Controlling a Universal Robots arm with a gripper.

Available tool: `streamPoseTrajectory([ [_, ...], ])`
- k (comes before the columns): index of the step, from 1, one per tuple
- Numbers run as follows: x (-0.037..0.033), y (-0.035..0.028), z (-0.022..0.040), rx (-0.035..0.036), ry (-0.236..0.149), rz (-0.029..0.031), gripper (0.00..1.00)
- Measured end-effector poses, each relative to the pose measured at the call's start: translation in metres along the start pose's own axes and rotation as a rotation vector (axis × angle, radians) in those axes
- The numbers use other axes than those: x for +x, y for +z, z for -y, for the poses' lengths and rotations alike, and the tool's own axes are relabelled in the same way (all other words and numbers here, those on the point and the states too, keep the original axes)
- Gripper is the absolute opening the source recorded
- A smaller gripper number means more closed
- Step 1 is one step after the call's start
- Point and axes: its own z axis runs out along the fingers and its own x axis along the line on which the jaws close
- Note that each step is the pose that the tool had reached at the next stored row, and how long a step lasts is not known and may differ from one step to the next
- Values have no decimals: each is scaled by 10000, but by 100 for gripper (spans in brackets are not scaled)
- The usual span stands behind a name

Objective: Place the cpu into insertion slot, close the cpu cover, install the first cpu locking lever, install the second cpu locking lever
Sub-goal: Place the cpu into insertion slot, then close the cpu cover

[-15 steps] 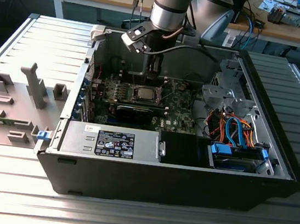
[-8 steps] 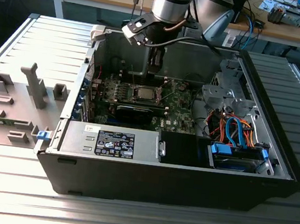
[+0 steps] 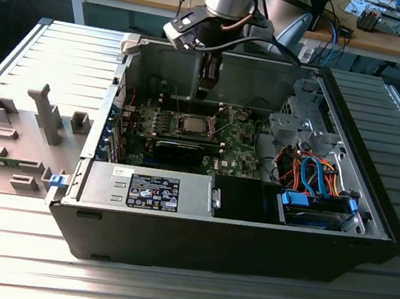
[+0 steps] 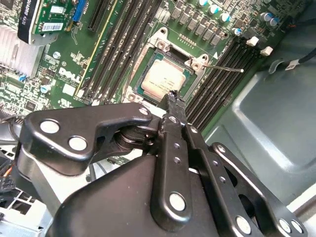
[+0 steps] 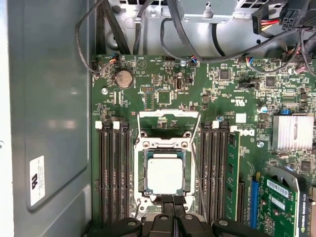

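The cpu [image 5: 164, 173] lies flat in the insertion slot [image 5: 163, 144], silver face up, and also shows in the second wrist view [image 4: 165, 79] and the exterior view [image 3: 191, 125]. The cpu cover [image 5: 169, 113] stands swung open off the far side of the socket, green board showing through its cut-out. A thin locking lever [image 4: 227, 67] sticks out free beside the socket. My gripper [image 5: 173, 205] hovers above the socket's near edge, fingers shut together with nothing between them. It hangs inside the open case in the exterior view [image 3: 205, 85].
Long black memory slots [image 5: 113, 173] flank the socket on both sides. A graphics card [image 5: 284, 197] and a finned heatsink [image 5: 292, 132] lie nearby. Cables [image 5: 197, 44] run past the board's far edge. A grey fixture tray [image 3: 17, 140] sits at the exterior view's left.
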Motion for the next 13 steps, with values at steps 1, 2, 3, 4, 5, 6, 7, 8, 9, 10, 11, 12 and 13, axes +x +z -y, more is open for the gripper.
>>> streamPoseTrajectory([
  [1,-1,-13,1,0,0,0,11],
  [2,-1,-21,1,0,0,0,11],
  [3,-2,-42,3,-2,0,-4,11],
  [4,-2,-43,3,-2,0,-3,11],
  [5,-2,-43,3,-1,0,-2,11],
  [6,-2,-44,3,-1,0,-1,11],
  [7,-2,-45,3,-1,0,-2,11],
  [8,-2,-45,3,-1,0,-1,11],
  [9,-2,-45,3,-1,0,-1,11],
  [10,-2,-45,3,-1,0,-1,11],
  [11,-2,-45,3,0,0,-1,11],
  [12,-2,-45,3,-1,-1,-1,11],
  [13,-2,-46,3,0,0,-1,11],
])
